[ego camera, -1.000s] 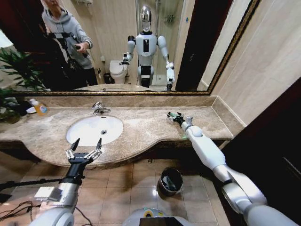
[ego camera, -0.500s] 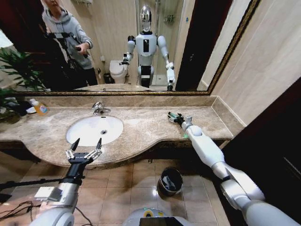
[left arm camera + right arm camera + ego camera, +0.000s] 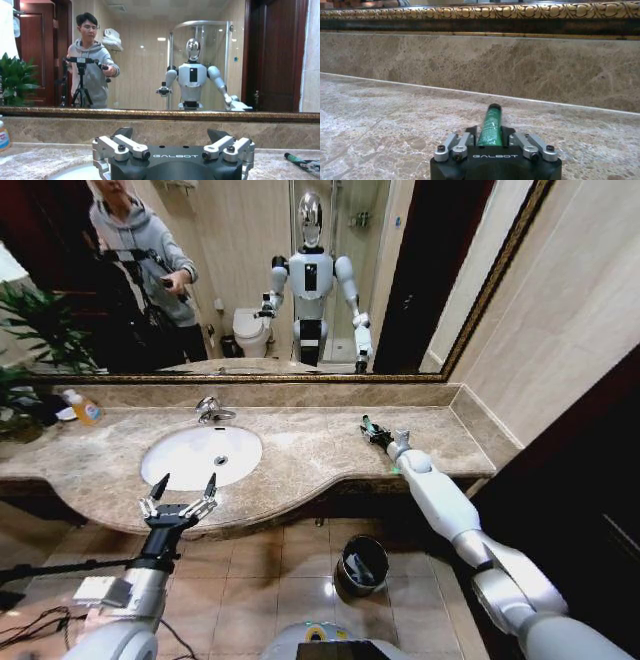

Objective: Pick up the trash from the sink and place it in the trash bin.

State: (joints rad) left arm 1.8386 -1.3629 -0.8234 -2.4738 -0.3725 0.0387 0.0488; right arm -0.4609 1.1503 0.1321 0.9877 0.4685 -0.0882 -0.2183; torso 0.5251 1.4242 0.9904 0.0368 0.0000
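Right gripper (image 3: 372, 428): closing on green tube (image 3: 491, 125), above the counter, right of sink (image 3: 165, 465).
Left gripper (image 3: 182, 488): fingers spread, empty, at sink's front edge.
Trash bin (image 3: 362, 564): on floor below.
Progress: tube not yet binned.

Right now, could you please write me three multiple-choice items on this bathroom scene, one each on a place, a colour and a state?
1. Where is the trash bin?
A. on the floor below the counter
B. inside the sink
C. on the counter by the faucet

2. What colour is the tube in the right end effector?
A. orange
B. green
C. white

3. How is the left end effector?
A. shut on a wrapper
B. open and holding nothing
C. shut on the faucet

Answers:
1. A, as the head view shows the bin on the tiles beneath the marble edge.
2. B, as the right wrist view shows a green tube between the fingers.
3. B, as its fingers spread apart in front of the sink.
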